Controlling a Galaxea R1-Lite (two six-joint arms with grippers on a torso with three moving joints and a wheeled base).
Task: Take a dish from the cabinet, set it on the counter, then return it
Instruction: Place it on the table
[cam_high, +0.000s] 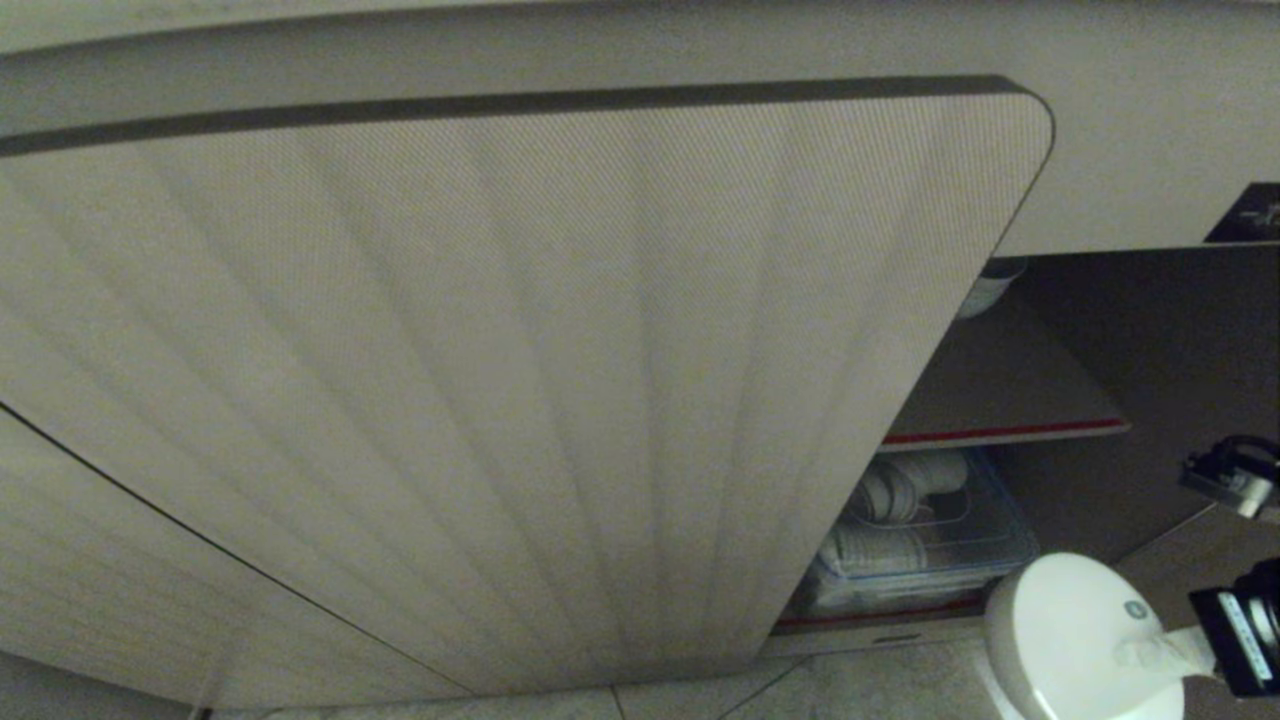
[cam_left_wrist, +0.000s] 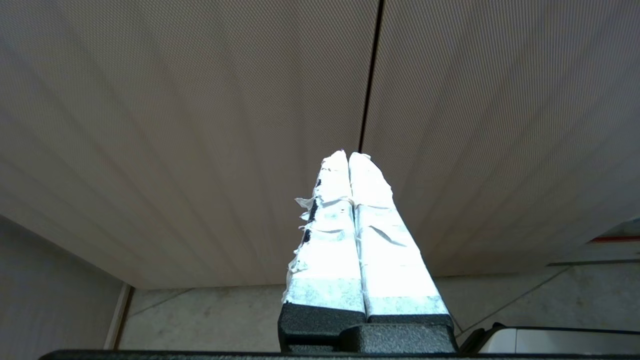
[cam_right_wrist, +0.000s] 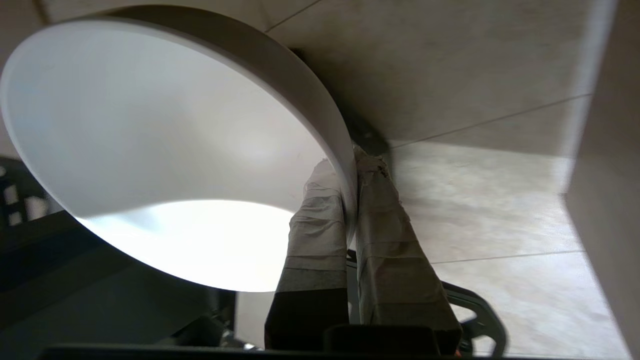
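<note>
The dish (cam_high: 1060, 630), a small white bowl with a tiny blue-grey logo near its rim, hangs low in front of the open cabinet (cam_high: 1050, 400), at the bottom right of the head view. My right gripper (cam_high: 1135, 652) is shut on its rim. In the right wrist view the taped fingers (cam_right_wrist: 320, 225) pinch the rim of the dish (cam_right_wrist: 150, 125), one inside and one outside, above the tiled floor. My left gripper (cam_left_wrist: 348, 156) is shut and empty, parked facing the fluted doors. The counter is out of view.
A closed fluted door (cam_high: 500, 400) fills most of the head view. Inside the open cabinet are a brown shelf with a red front edge (cam_high: 1005, 432), a bowl on it far back (cam_high: 990, 285), and a clear bin of white dishes (cam_high: 925, 545) below. Tiled floor (cam_high: 880, 680) lies beneath.
</note>
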